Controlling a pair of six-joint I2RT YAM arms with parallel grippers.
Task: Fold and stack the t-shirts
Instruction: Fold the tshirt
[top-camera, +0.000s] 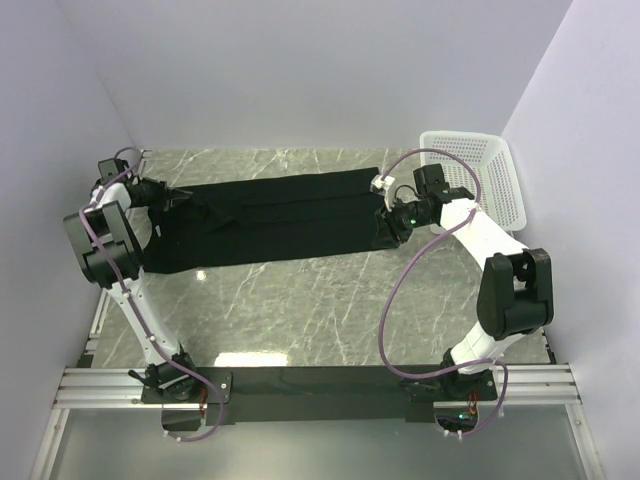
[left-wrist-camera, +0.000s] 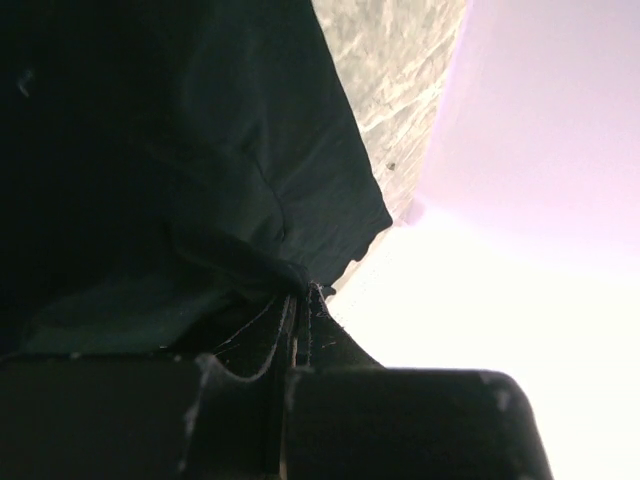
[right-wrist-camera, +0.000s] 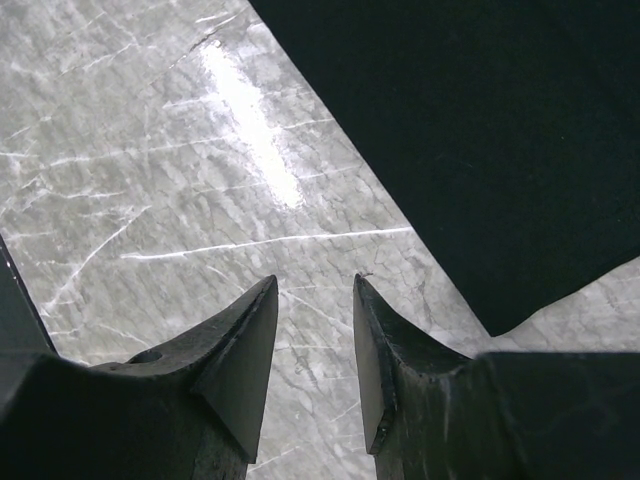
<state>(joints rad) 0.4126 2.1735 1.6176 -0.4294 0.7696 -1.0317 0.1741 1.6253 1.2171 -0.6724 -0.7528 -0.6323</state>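
One black t-shirt (top-camera: 270, 220) pinched in left gripper (left-wrist-camera: 299, 303); right gripper (right-wrist-camera: 316, 286) held part-open, empty, above worktop (right-wrist-camera: 150, 150), t-shirt corner just ahead-right.

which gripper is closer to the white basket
Right. The right gripper is open by the end of the t-shirt next to the basket; the left gripper pinches the opposite end, far from it.
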